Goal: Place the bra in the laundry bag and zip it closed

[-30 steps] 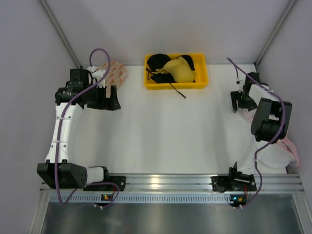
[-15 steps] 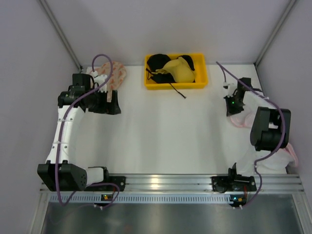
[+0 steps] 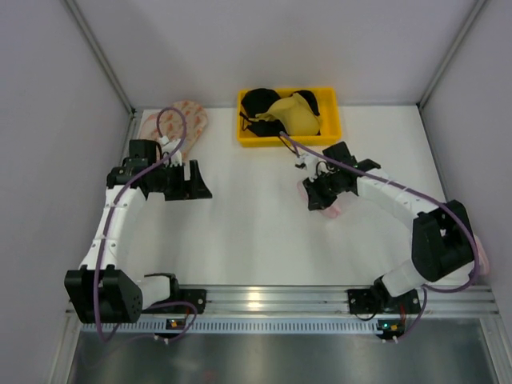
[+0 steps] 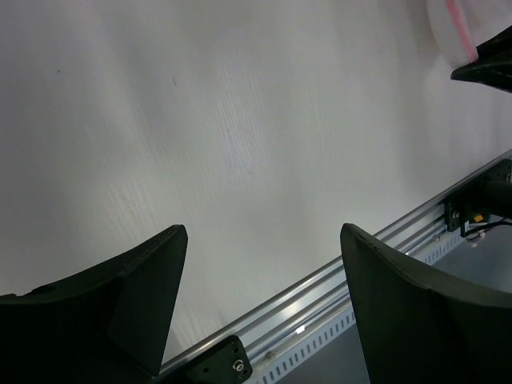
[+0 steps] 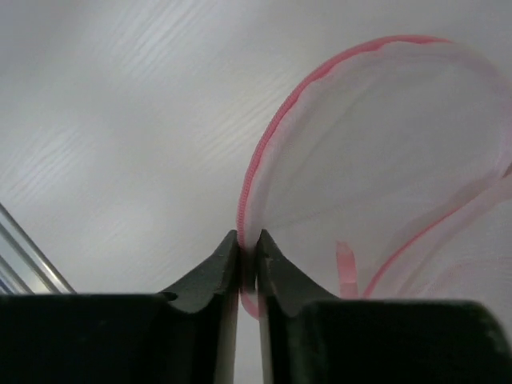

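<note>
The mustard-yellow bra [image 3: 298, 113] lies in the yellow bin [image 3: 288, 142] at the back, on top of black bras. My right gripper [image 3: 317, 192] [image 5: 249, 240] is over the middle of the table, in front of the bin. It is shut on the pink zip rim of the laundry bag [image 3: 333, 206] [image 5: 384, 160]. The round white mesh pouch hangs open beyond the fingertips. Over the left part of the table, my left gripper [image 3: 197, 181] [image 4: 264, 232] is open and holds nothing. A corner of the laundry bag [image 4: 450, 32] also shows at the top right of the left wrist view.
A larger oval pinkish bag with orange-red marks [image 3: 184, 120] lies at the back left, behind the left arm. More white mesh fabric [image 3: 480, 256] shows at the right edge. The aluminium rail [image 3: 264, 298] runs along the near edge. Walls close in left and right.
My right arm has swung from the right edge to the table's middle, its gripper shutting on the laundry bag and bringing it along. The left gripper has shifted slightly toward the centre.
</note>
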You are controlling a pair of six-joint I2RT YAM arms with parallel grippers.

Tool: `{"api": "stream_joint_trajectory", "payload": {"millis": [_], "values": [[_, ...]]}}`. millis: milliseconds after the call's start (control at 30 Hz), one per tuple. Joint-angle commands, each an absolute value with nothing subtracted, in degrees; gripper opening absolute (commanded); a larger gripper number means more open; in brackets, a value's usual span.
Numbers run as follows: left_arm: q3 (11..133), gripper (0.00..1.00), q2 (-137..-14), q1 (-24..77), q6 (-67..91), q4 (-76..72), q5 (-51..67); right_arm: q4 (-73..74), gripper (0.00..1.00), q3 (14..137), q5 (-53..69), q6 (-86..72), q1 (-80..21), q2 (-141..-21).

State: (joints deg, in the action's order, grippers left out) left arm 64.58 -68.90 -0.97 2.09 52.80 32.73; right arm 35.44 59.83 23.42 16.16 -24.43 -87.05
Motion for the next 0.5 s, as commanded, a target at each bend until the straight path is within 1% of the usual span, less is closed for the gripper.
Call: {"api": "stream_joint_trajectory", "payload": {"millis": [0, 33, 100, 167, 200, 267, 300, 333, 400, 433, 467], "values": [[61.5, 0.83, -67.4, -0.4, 7.1, 46.3, 38.6, 35.4, 0.2, 60.1, 26.5, 17.5, -30.0, -83.4], [60.2, 0.82, -67.4, -0.4, 7.3, 45.7, 39.1, 36.6, 0.3, 60.6, 27.6, 18.3, -30.8, -83.1], [59.3, 0.82, -67.2, 1.6, 6.8, 45.2, 38.9, 39.4, 0.58, 62.2, 28.5, 19.7, -31.9, -82.1], [58.6, 0.82, -67.2, 2.6, 5.3, 45.1, 37.4, 40.0, 0.64, 64.8, 25.1, 19.7, -31.8, -80.9], [58.6, 0.82, -67.1, 3.6, 4.8, 45.1, 37.0, 39.4, 0.73, 65.6, 23.4, 19.9, -31.4, -79.6], [58.4, 0.82, -67.1, 4.3, 4.2, 44.7, 36.0, 37.4, 0.76, 68.0, 16.7, 19.3, -30.7, -78.8], [58.4, 0.82, -67.1, 4.4, 4.2, 44.5, 35.6, 35.8, 0.77, 69.1, 13.6, 18.8, -29.8, -79.4], [58.5, 0.82, -67.0, 4.4, 4.2, 44.0, 35.2, 35.0, 0.76, 70.1, 6.1, 18.5, -29.4, -80.1], [59.0, 0.82, -67.0, 4.4, 4.3, 43.5, 33.7, 33.7, 0.73, 73.3, -2.7, 18.2, -28.8, -84.4], [59.1, 0.82, -67.0, 4.5, 4.4, 43.2, 33.1, 34.3, 0.72, 74.6, -9.1, 18.0, -28.7, -86.6], [59.3, 0.82, -67.1, 4.5, 4.4, 43.0, 32.9, 34.8, 0.7, 77.5, -11.1, 17.8, -28.5, -90.8]]}}
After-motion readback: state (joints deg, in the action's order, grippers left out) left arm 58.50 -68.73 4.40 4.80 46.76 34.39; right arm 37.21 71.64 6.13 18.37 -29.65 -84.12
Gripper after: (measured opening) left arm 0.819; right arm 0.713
